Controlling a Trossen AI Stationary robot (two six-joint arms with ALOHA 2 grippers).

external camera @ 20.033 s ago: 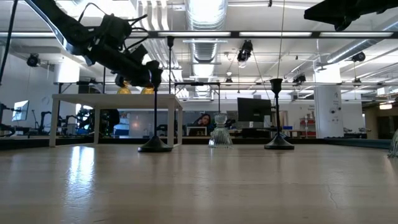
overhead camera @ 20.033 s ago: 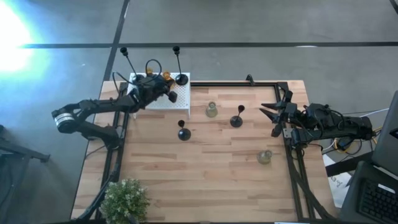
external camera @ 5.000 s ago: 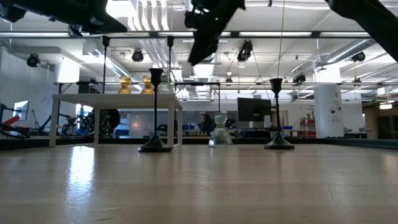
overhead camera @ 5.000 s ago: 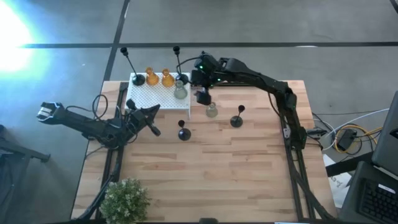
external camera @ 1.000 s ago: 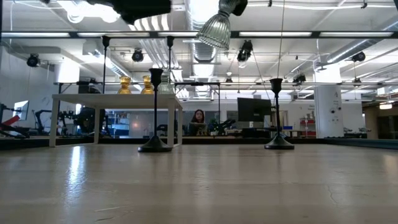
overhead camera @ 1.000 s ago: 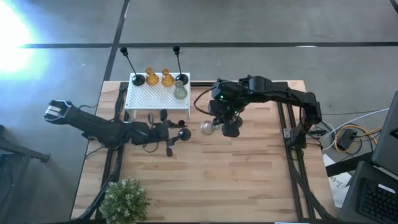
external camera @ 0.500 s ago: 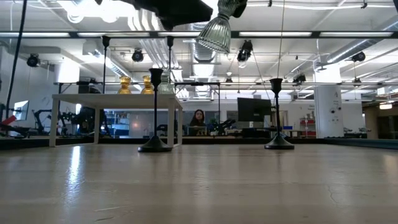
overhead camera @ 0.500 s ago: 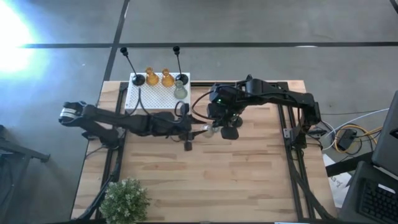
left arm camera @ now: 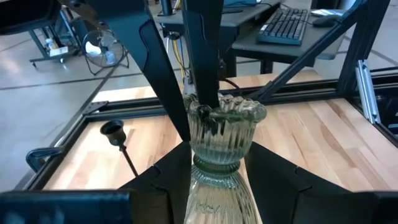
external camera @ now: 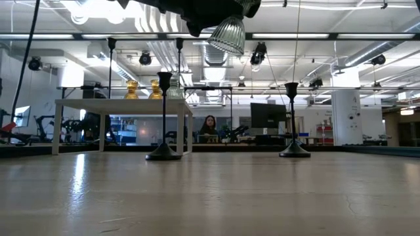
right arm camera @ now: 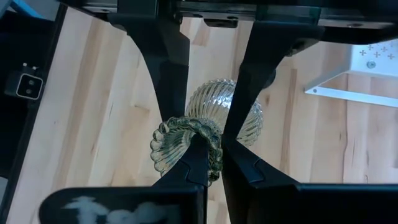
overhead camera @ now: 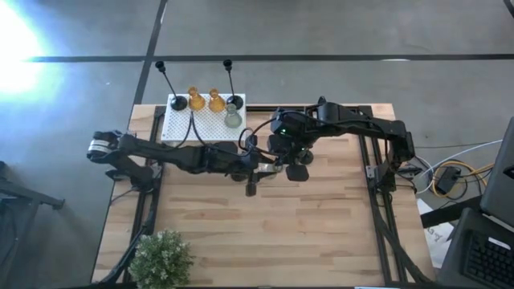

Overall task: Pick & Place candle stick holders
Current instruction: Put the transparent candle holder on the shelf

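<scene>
Held aloft mid-surface: ribbed pale green glass holder (left arm camera: 219, 146), rim pinched by narrowly parted fingers of right end effector (right arm camera: 198, 152). Left end effector (overhead camera: 269, 164) alongside, fingers partly open, flanking the holder's waist; contact unclear. Below and beside: two black holders (external camera: 163, 118) standing on the surface (external camera: 210, 196). Well apart: white perforated stand (overhead camera: 201, 124) carrying more holders.

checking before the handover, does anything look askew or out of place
Only the pale green glass holder stands out: it hangs tilted in mid-air, pinched at its rim by the right gripper, with the left gripper closing around its neck.
</scene>
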